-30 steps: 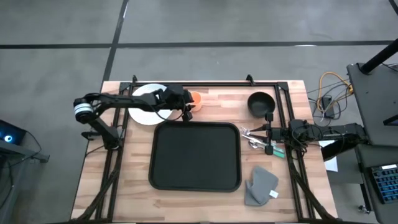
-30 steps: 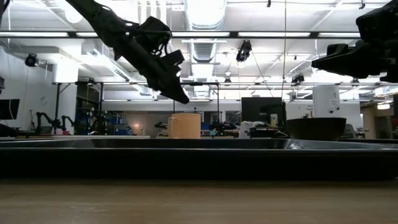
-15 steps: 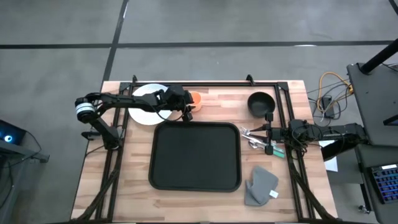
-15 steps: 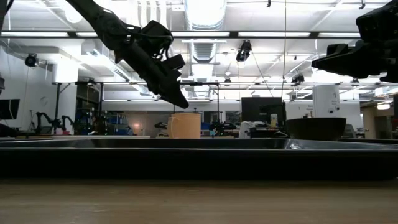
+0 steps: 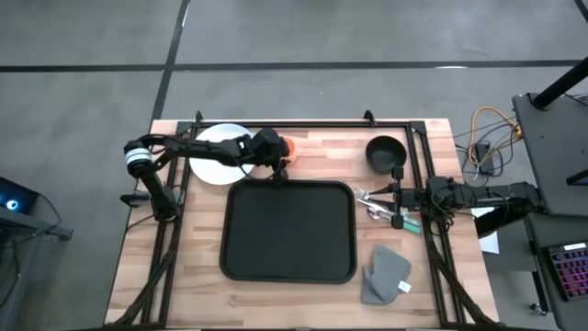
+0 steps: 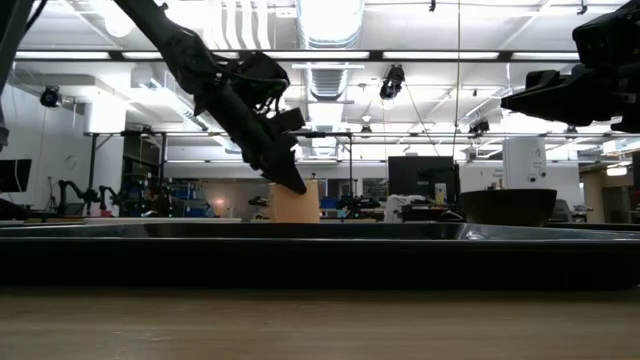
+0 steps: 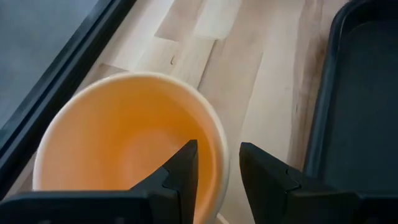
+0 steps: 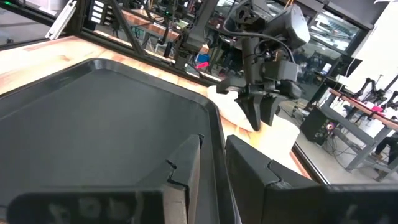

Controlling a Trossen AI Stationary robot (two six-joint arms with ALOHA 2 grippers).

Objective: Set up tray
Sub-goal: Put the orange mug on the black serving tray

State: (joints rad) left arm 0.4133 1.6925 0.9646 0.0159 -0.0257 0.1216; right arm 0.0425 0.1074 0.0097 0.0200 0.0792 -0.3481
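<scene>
An orange cup stands upright on the wood table just beyond the far edge of the black tray. My left gripper slants down over the cup, open. One finger is inside the cup and the other outside it, with the rim in the gap. I cannot tell whether either finger touches the wall. In the low view the left gripper dips in front of the cup. My right gripper waits at the table's right edge, level, slightly open with nothing between its fingers.
A white plate lies left of the cup, partly under the left arm. A black bowl stands at the far right. Cutlery lies right of the tray, and a grey folded cloth near the right front.
My left gripper has sunk toward the orange cup. Its tips, which hung above the cup a second ago, are now level with the cup's top. The cup has stayed in place.
</scene>
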